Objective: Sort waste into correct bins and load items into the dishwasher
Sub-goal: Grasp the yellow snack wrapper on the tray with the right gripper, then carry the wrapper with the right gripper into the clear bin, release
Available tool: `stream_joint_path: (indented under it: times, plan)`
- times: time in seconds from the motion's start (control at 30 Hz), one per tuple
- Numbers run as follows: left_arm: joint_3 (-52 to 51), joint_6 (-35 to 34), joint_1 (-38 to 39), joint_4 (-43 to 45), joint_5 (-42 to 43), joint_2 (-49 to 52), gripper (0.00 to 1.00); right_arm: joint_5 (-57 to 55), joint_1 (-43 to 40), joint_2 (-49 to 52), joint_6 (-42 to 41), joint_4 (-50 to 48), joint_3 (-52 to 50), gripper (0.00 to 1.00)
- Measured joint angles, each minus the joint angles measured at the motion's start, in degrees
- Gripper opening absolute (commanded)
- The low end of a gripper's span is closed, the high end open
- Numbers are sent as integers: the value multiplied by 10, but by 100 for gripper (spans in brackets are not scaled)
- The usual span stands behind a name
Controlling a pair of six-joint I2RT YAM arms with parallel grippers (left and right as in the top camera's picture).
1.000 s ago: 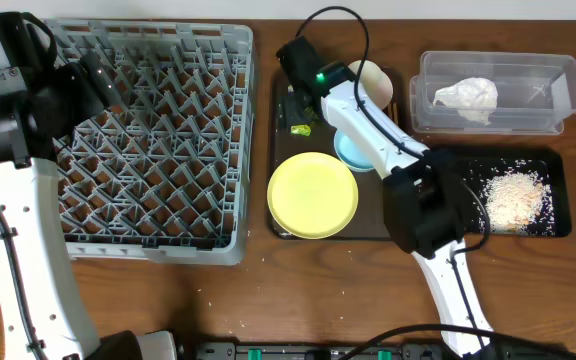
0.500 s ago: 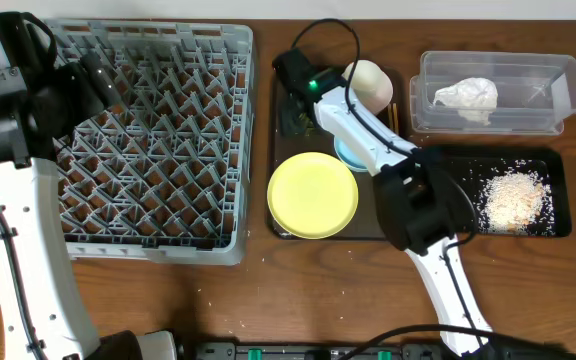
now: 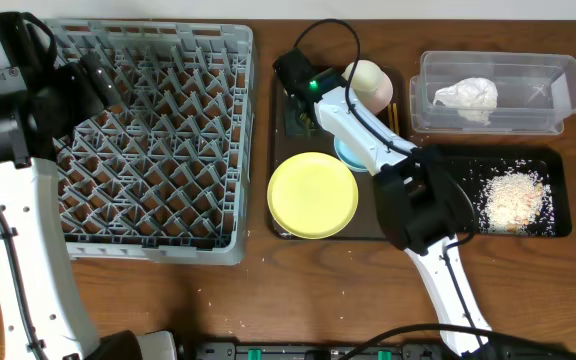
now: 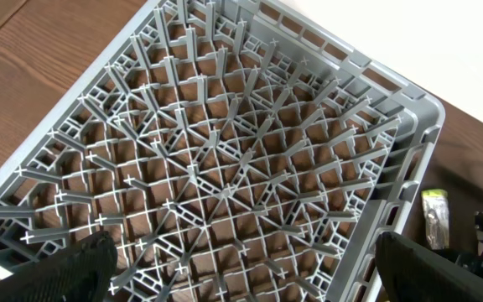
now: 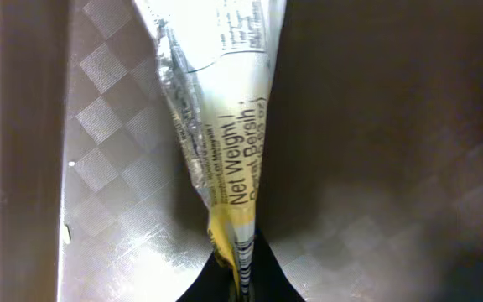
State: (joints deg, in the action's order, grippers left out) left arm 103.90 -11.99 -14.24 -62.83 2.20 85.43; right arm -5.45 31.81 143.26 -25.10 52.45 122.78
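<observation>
My right gripper is shut on the lower end of the yellow-green wrapper, which lies on the dark brown tray. Overhead, that gripper sits at the tray's far left corner and covers most of the wrapper. The white tissue lies in the clear tub. A pale yellow plate, a light blue bowl and a cream cup stand on the brown tray. My left gripper hangs open over the grey dish rack, holding nothing.
The black tray with a heap of rice lies at the right, in front of the tub. The dish rack fills the table's left side. The right arm stretches across the brown tray above the blue bowl.
The right gripper has come down at the tray's far left corner and its jaws have shut on the wrapper. The left arm has not moved.
</observation>
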Motion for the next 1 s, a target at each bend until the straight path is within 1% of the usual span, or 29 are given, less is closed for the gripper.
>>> stream_joint_path:
  times: [0.2,0.3,0.37,0.43,0.53,0.63,0.7,0.8,0.9,1.0]
  plan:
    - [0,0,0,0,0,0,100,16,-5,-20,-4,0,0,1]
    - [0,0,0,0,0,0,100,17,-17,-64,-20,-12,-1,1]
    - [0,0,0,0,0,0,100,13,-33,-112,-39,-26,-2,1]
    - [0,0,0,0,0,0,100,6,-58,-165,-61,-30,-2,1]
    - [0,0,0,0,0,0,100,-7,-116,-243,-101,-20,3,1]
    - [0,0,0,0,0,0,100,-18,-184,-290,-147,20,13,1]
    - [0,0,0,0,0,0,100,-26,-233,-301,-188,68,15,1]
    - [0,0,0,0,0,0,100,-31,-284,-290,-246,132,13,1]
    - [0,0,0,0,0,0,100,-32,-317,-270,-294,171,9,1]
    - [0,0,0,0,0,0,100,-31,-349,-247,-327,183,8,1]
